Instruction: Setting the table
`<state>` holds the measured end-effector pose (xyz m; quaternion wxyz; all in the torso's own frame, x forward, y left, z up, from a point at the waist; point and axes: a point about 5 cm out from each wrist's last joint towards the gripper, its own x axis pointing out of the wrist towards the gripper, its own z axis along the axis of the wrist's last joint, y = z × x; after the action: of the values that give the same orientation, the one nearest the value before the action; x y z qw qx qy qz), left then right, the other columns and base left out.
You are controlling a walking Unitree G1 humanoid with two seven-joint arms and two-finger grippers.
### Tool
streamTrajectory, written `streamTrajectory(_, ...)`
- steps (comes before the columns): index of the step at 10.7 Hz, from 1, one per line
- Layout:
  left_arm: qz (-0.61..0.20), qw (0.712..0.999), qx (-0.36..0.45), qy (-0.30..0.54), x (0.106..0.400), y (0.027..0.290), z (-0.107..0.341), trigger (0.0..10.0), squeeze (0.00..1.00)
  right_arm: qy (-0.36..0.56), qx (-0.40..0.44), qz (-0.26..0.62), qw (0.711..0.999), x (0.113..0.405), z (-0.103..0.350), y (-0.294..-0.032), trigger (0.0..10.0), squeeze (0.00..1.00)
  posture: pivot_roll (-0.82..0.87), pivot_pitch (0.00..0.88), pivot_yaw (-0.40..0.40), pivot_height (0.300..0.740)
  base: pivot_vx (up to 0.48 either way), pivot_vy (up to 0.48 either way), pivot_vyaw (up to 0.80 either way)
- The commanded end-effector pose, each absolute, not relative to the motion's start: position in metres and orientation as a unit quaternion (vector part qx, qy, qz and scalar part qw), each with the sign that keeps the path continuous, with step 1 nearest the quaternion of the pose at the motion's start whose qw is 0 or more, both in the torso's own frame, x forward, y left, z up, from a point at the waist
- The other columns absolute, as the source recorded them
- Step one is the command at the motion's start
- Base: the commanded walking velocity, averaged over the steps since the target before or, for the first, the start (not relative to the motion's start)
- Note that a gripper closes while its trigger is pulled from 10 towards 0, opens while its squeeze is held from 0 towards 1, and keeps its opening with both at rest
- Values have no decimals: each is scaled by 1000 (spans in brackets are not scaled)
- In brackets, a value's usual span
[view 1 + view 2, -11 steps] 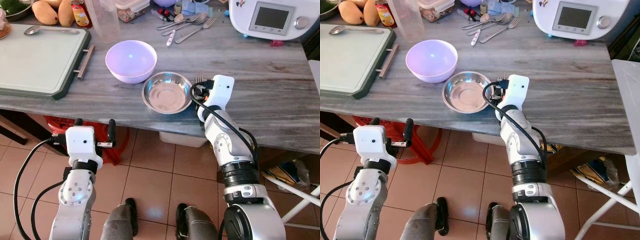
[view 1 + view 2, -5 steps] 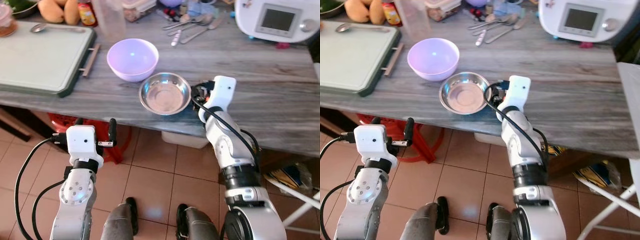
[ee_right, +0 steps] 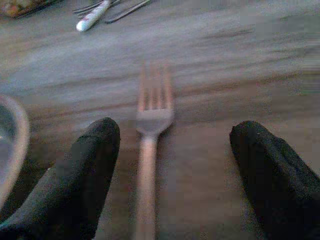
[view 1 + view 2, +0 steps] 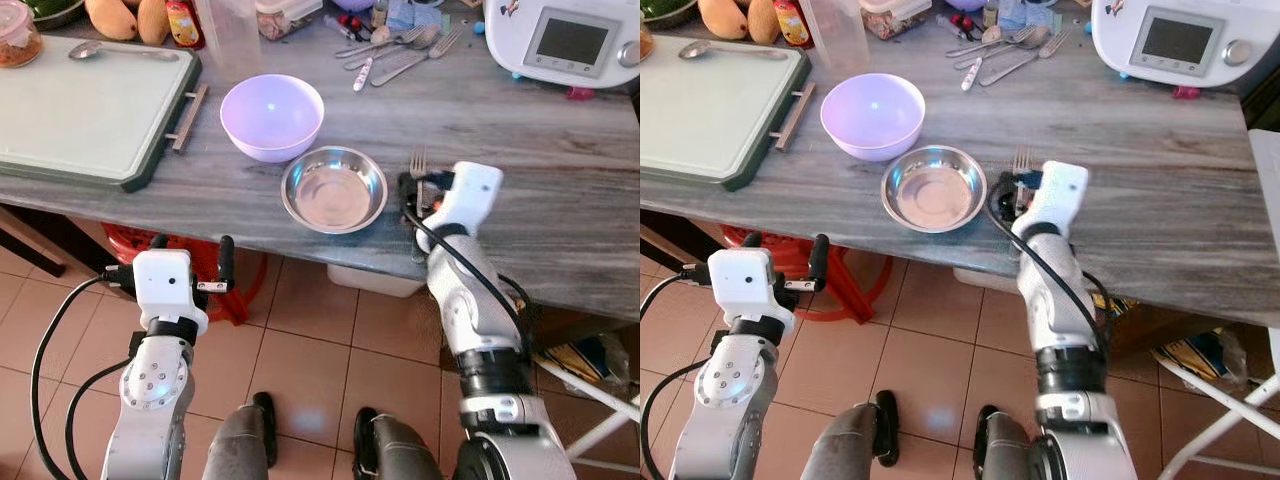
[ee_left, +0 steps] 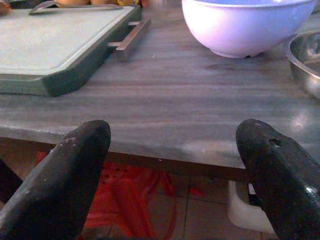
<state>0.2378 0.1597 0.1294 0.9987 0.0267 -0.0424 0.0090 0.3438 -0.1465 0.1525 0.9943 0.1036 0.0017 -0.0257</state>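
Sitting low on the grey table (image 4: 560,200), the right gripper (image 3: 170,175) has its two black fingers spread wide, and it holds nothing. A fork (image 3: 150,125) lies flat on the table between them, just to the right of the steel bowl (image 4: 334,188) in the middle of the frame. Above the steel bowl and to its left sits the purple bowl (image 4: 271,117), touching it or almost. More forks and spoons (image 4: 395,45) lie in a heap at the top. I think the fork is being laid beside the bowl. To do this well, the gripper should lift straight up and back so it does not bump the fork crooked. The left gripper (image 4: 186,268) hangs open below the table edge, holding nothing.
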Motion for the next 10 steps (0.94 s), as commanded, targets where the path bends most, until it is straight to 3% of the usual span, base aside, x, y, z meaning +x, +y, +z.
streamTrajectory(1,3,999,22,-37,236,158,126,10000,0,-17,108,-37,993,341,155,-151,10000,1000,14,244,1,740,0,0,0)
streamTrajectory(3,-17,999,10,-32,238,151,123,10000,0,-71,100,-33,992,340,167,-152,10000,1000,13,234,0,740,0,0,0)
streamTrajectory(5,-71,997,-5,-21,239,138,120,10000,0,-110,35,-36,993,335,177,-156,10000,1000,12,230,-1,740,0,0,0)
streamTrajectory(6,-86,996,-9,-22,242,132,120,10000,0,-112,24,-29,993,329,176,-156,10000,388,6,227,-4,740,0,0,0)
streamTrajectory(7,-104,994,-16,-17,246,126,119,10000,0,-101,27,5,995,317,169,-151,10000,0,0,226,-7,740,0,0,0)
streamTrajectory(10,-140,990,-22,-10,253,114,117,10000,0,-75,32,50,995,272,153,-148,10000,0,-27,226,-9,740,0,0,0)
